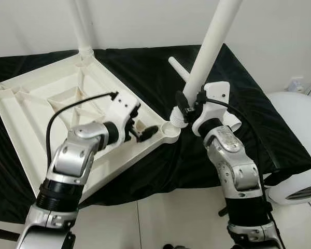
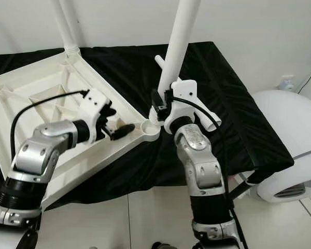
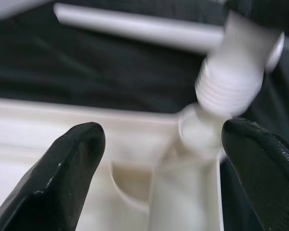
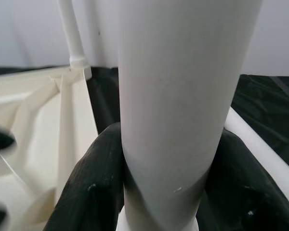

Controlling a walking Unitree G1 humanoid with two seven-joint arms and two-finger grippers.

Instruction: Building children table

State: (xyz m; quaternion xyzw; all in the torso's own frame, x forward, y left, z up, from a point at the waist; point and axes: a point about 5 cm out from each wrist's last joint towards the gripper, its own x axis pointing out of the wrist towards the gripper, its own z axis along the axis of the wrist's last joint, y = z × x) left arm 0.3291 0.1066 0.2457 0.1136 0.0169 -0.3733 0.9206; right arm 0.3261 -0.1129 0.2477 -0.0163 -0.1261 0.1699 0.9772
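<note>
Black cloth (image 1: 145,67) covered the worktop against a white wall, and on it the cream tabletop (image 1: 36,98) lay underside up, ribs showing, so its corner sockets faced the robot. From the left eye, the left gripper (image 1: 145,134) hovered over the near corner beside the empty socket (image 1: 168,129). The right gripper (image 1: 189,102) was clenched around a white leg (image 1: 207,46), holding it tilted with its lower end just at that socket, apparently to thread it in. One fitted leg (image 1: 82,26) already stood at the far corner, and a spare leg (image 1: 177,67) lay on the cloth behind.

Seen from the right eye, the same arrangement held; a white rounded appliance (image 2: 295,135) stood off to the right of the worktop.

Through the left wrist camera, the two black fingertips (image 3: 67,168) stood wide apart, released, bracketing the socket, with the leg's threaded end (image 3: 231,84) hovering just above it, blurred.

Through the right wrist camera, both black fingers (image 4: 94,178) pressed against the leg's smooth shaft (image 4: 183,96), gripping low for control while aligning.
</note>
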